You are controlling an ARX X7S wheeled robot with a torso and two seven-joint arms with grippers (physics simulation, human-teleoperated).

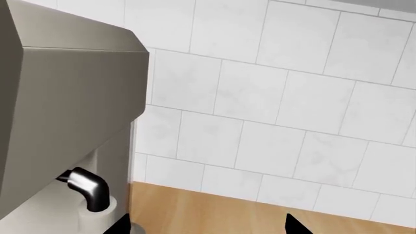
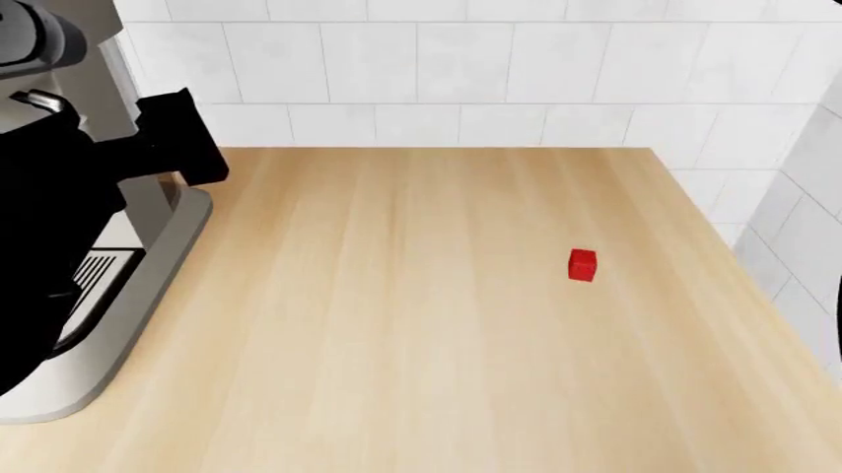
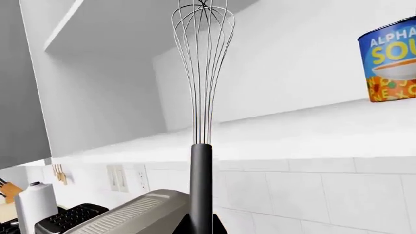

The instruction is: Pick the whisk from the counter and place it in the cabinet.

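In the right wrist view the whisk [image 3: 202,117] stands upright, silver wire loops above a dark handle. My right gripper [image 3: 200,229] is shut on the handle's lower end and holds it up in front of the open white cabinet shelf [image 3: 279,131]. The right gripper is out of the head view. My left gripper [image 1: 208,228] is open and empty, well above the beige counter [image 1: 215,212] in front of the coffee machine [image 1: 65,107]; in the head view the left arm [image 2: 79,197] is a dark mass at the left. The counter [image 2: 394,315] holds no whisk.
A small red cube [image 2: 582,264] lies on the counter at the right. A soup can [image 3: 388,61] stands on the cabinet shelf. The grey cabinet door [image 3: 23,83] hangs open beside the shelf. A toaster [image 3: 71,218] and paper roll [image 3: 34,204] stand below. White tiled wall [image 2: 460,69] backs the counter.
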